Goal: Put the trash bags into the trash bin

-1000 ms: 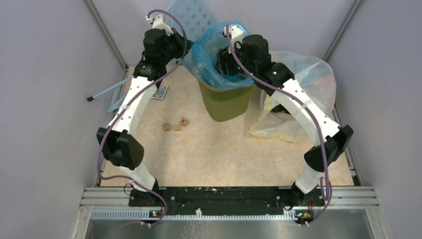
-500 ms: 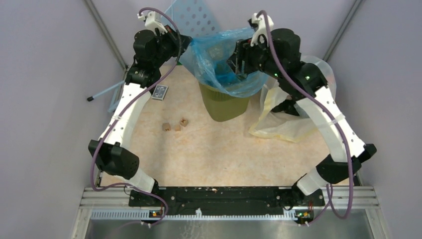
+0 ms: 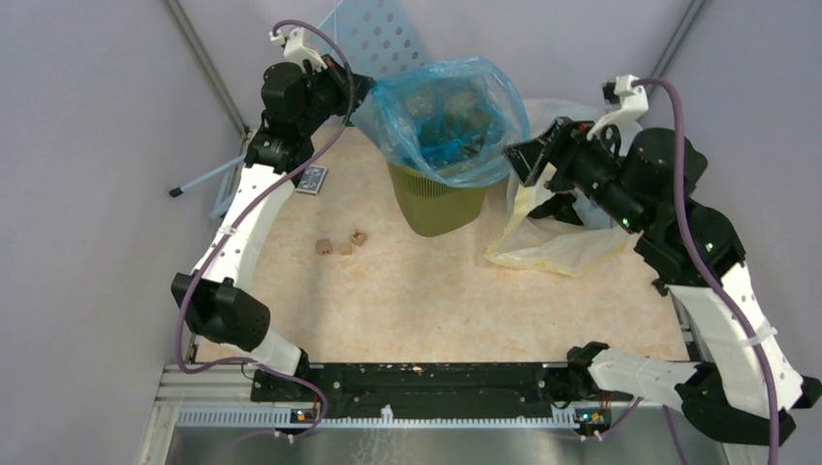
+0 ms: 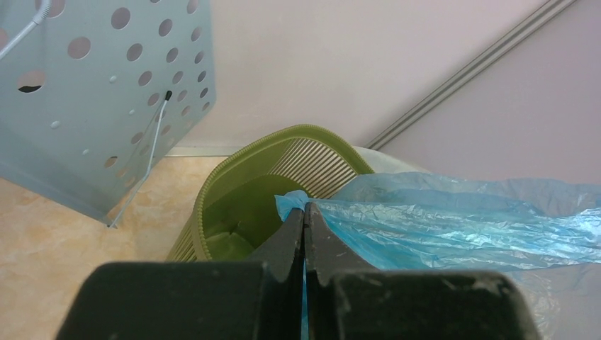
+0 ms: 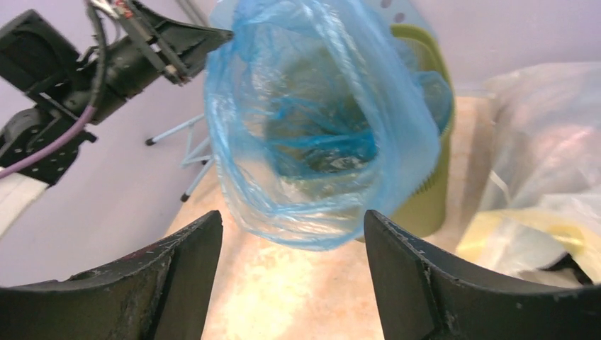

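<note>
The light-blue trash bag (image 3: 446,121) is spread open over the olive-green trash bin (image 3: 438,206) at the back middle, its lower part not yet inside. My left gripper (image 3: 361,89) is shut on the bag's left rim, above the bin's left edge; the left wrist view shows the bag's edge (image 4: 301,203) pinched between the closed fingers above the bin (image 4: 244,195). My right gripper (image 3: 517,160) is open and empty, just right of the bin. In the right wrist view the open bag (image 5: 319,127) hangs ahead of my spread fingertips (image 5: 191,244), covering the bin (image 5: 425,198).
A large clear yellowish bag (image 3: 582,208) lies right of the bin, under my right arm. A perforated light-blue panel (image 3: 373,34) leans on the back wall. Small wooden blocks (image 3: 339,242), a small card (image 3: 311,179) and a thin blue rod frame (image 3: 208,179) lie on the left.
My right gripper has let go of the bag, opened and drawn back to the right, out from over the bin. The bag's mouth now stands wide open. My left gripper holds still.
</note>
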Available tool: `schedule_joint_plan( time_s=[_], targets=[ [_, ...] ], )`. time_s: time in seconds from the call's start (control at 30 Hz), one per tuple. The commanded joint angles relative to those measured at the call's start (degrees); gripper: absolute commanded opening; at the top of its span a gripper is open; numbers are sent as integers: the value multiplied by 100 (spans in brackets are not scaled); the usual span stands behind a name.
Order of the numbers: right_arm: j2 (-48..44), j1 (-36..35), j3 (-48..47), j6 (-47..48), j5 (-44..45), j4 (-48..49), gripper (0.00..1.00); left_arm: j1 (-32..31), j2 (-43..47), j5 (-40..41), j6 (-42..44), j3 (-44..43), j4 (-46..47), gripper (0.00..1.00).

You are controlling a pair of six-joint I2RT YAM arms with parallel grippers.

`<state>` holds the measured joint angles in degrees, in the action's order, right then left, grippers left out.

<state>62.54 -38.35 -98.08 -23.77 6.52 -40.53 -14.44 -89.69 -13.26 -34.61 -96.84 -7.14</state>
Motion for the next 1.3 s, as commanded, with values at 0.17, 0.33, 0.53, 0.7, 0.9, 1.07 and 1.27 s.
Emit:
schedule_joint_plan(
  time_s=[0.17, 0.33, 0.53, 0.7, 0.9, 1.07, 1.27],
  targets=[
    [-5, -40, 611, -120, 958, 63, 73, 20, 385, -57, -106, 24, 265, 0],
    [211, -41, 885, -370, 807, 523, 68, 20, 415, 13, -84, 23, 206, 0],
    [270, -41, 1266, -755, 1200, 828, 54, 20, 351, 126, -8, -3, 153, 0],
    [421, 109, 1365, -729, 1432, 1104, 15, 43, 5, 292, 42, -437, -2, 0],
    [815, 549, 989, -586, 1613, 1586, 0, 178, -736, 189, -10, -1427, -103, 0],
    [1266, 798, 417, -472, 1552, 1522, 0, 302, -1150, -44, -215, -1744, 15, 0],
    [1396, 829, 384, -389, 1454, 1413, 0, 401, -1118, -240, -206, -1572, 32, 0]
  ],
)
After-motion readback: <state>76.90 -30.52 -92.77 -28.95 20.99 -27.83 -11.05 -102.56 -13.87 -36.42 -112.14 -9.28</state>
